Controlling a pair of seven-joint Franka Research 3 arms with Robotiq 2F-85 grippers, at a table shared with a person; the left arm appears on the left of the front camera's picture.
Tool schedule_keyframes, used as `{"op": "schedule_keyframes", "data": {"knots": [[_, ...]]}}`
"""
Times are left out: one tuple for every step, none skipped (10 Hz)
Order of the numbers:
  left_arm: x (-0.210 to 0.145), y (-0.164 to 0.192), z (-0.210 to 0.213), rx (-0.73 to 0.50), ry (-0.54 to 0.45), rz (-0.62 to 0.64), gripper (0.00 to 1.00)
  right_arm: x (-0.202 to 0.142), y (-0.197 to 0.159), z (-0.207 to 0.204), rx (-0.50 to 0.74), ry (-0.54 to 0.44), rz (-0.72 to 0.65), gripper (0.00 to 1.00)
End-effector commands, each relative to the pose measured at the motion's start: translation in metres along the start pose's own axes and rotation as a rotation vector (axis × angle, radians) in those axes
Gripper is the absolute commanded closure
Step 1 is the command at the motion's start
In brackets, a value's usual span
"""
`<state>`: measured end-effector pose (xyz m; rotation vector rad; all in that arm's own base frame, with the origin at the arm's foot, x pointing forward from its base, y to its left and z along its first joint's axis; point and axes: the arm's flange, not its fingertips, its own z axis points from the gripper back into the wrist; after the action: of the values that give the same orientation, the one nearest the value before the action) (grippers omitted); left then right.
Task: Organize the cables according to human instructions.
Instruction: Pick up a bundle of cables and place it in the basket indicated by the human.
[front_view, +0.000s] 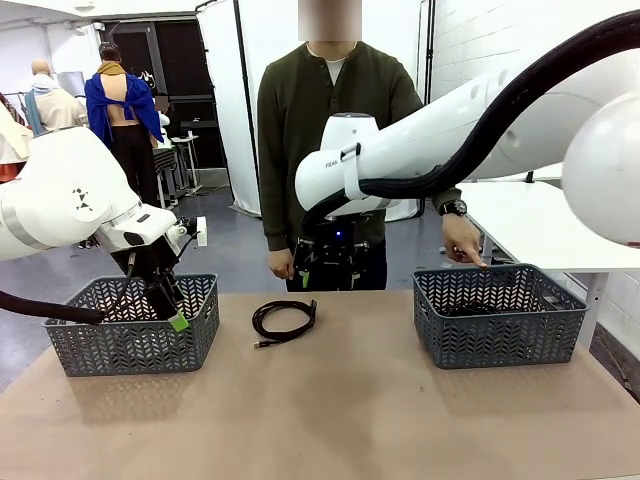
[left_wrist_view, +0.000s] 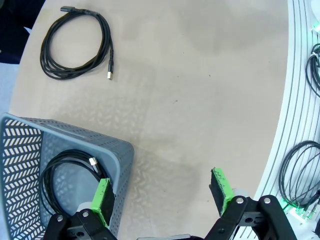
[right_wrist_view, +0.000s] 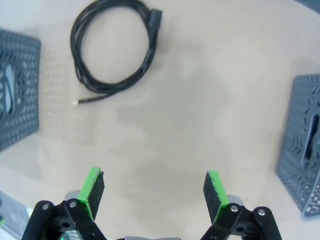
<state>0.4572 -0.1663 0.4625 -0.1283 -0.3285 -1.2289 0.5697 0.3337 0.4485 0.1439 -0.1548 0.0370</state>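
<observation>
Black cable (front_view: 284, 321) lies coiled on the tan table (front_view: 340, 420) between two grey baskets, and the person's hand (front_view: 462, 243) points down at the right basket (front_view: 498, 315).

Both grippers stand wide open and hold nothing: the left gripper (front_view: 172, 305) hangs at the left basket (front_view: 134, 322), at nine o'clock from the coil, and the right gripper (front_view: 327, 268) hovers at its one o'clock. To do this step well, I judge the right gripper should drop over one side of the loops, pinch several strands together, lift clear, then release above the basket at three o'clock. From the left wrist, a second cable (left_wrist_view: 70, 180) shows inside the left basket, and more coils (left_wrist_view: 299, 172) beyond the table edge. From the right wrist, the coil's chunky plug (right_wrist_view: 155, 17) lies at one o'clock.
</observation>
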Motion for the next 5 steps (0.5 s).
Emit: {"op": "schedule_keyframes", "data": {"knots": [[0.002,0.002,0.001,0.005,0.002,0.002,0.00,0.013,0.013,-0.016,-0.067,-0.065,-0.124,0.00],[0.002,0.002,0.001,0.005,0.002,0.002,0.00,0.017,0.011,-0.023,-0.073,-0.078,-0.157,0.00],[0.002,0.002,0.001,0.005,0.002,0.002,0.00,0.023,0.012,-0.032,-0.080,-0.085,-0.189,0.00],[0.002,0.002,0.001,0.005,0.002,0.002,0.00,0.024,0.014,-0.039,-0.083,-0.080,-0.214,0.00],[0.002,0.002,0.001,0.005,0.002,0.002,0.00,0.028,0.016,-0.044,-0.062,-0.062,-0.226,0.00]]}}
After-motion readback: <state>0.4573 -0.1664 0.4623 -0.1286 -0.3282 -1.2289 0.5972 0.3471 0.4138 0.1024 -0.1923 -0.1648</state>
